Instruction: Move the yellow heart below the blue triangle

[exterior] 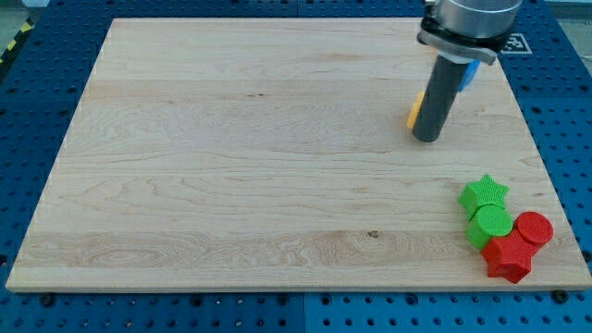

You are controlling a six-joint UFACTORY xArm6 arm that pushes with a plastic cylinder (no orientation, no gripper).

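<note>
A: Tip first: my tip (pixel 426 138) rests on the board (pixel 231 157) near the view's top right. It is only a straight rod, so there are no jaws to be apart or together; nothing is clamped.

B: Where is the yellow heart?

A: Just beside my tip, on its left side in the view and a little toward the view's top. Only a thin yellow-orange edge of the yellow heart (pixel 415 110) shows; the rod hides the rest, so I cannot confirm the shape, and I cannot tell if they touch.

B: And the blue triangle?

A: A small piece of blue, the blue triangle (pixel 470 73) I think, shows behind the rod, up and to the right of my tip. Most of it is hidden.

B: So how to do the push well?

A: I judge the heart must go mostly toward the view's right, to sit under the triangle. My tip should come around to the heart's left side, then push slowly through its middle, so it does not rotate away.

B: Any danger?

A: Hitting the triangle while going around.
</note>
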